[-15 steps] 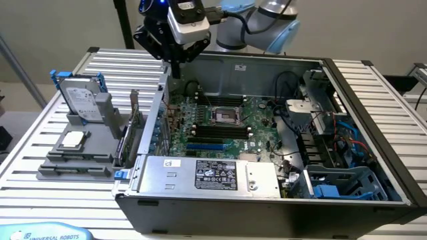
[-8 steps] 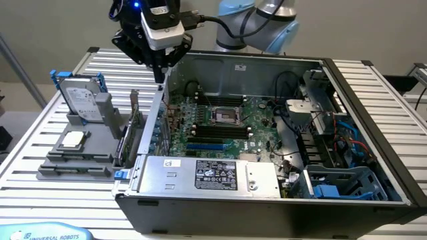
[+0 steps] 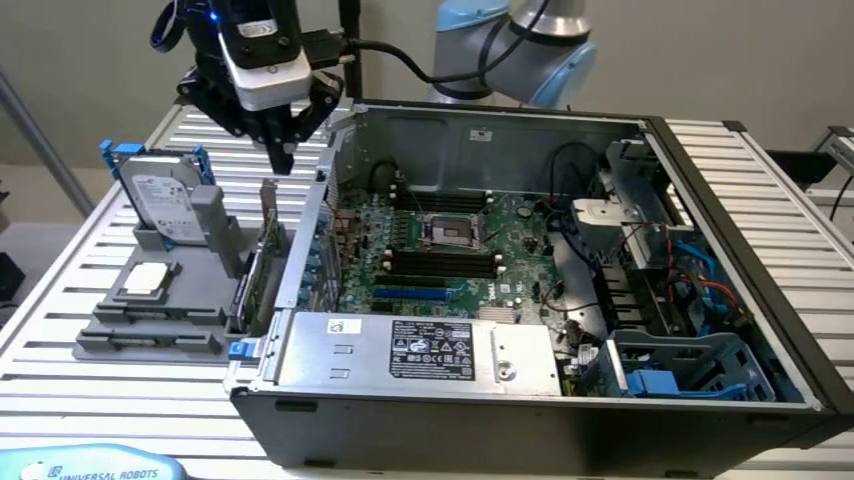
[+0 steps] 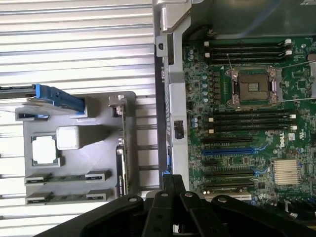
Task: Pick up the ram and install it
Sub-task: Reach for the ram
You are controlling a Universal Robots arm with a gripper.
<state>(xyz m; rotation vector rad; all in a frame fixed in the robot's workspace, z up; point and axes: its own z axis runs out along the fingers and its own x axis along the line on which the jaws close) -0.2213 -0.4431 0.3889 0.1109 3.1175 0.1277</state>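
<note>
- The gripper (image 3: 282, 158), fingers pressed together and empty, is hanging over the gap between the gray holder (image 3: 220, 235) and the computer case (image 3: 534, 400).
- The ram (image 4: 66, 177) is lying in the holder's front slots, below the gripper and toward the exterior view's left, its long axis running across the holder.
- The upright expansion card (image 3: 267, 265) is standing at the holder's case-side edge, near the ram's ends; the processor chip (image 3: 144, 280) and hard drive (image 3: 167, 205) are sitting behind.

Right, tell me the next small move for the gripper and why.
Probably shift the gripper sideways toward the exterior view's left, over the grey holder. It hangs shut and empty above the case wall, while the ram sits in the holder's slots, untouched.
</note>
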